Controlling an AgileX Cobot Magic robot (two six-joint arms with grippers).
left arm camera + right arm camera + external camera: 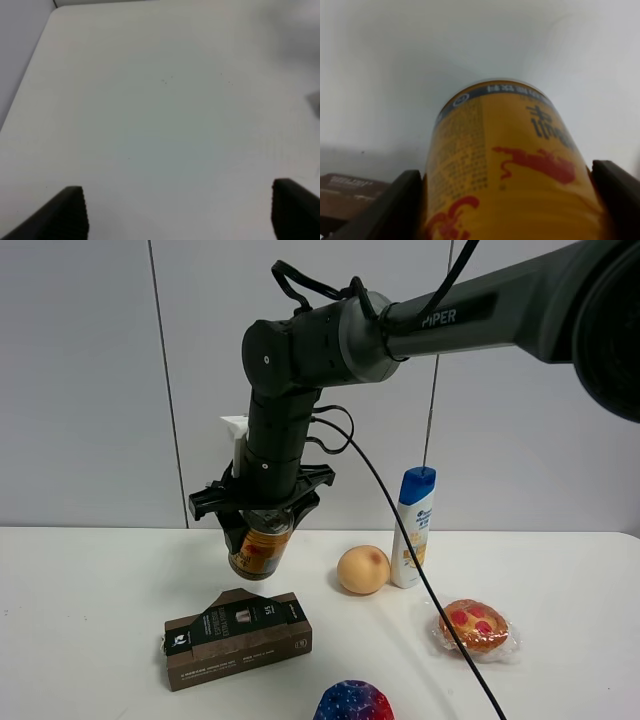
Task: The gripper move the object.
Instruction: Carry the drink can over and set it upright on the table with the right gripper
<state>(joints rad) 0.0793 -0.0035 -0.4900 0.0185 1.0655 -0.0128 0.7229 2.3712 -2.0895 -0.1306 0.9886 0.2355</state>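
The gold RedBull can (260, 550) hangs in the air, held by my right gripper (262, 523), which reaches across from the right on a large black arm. The can is a little above the table, just behind the brown box. In the right wrist view the can (505, 170) fills the space between the two black fingers (400, 205), which are shut on its sides. My left gripper (180, 210) shows only in the left wrist view. Its fingers (65, 210) stand wide apart over bare white table with nothing between them.
A brown box (237, 638) lies just in front of the can. A peach-coloured fruit (363, 569) and a white-and-blue shampoo bottle (413, 527) stand to the right. A wrapped red pastry (473, 628) and a blue-red ball (353, 703) lie nearer the front. A black cable (420, 580) hangs across the table.
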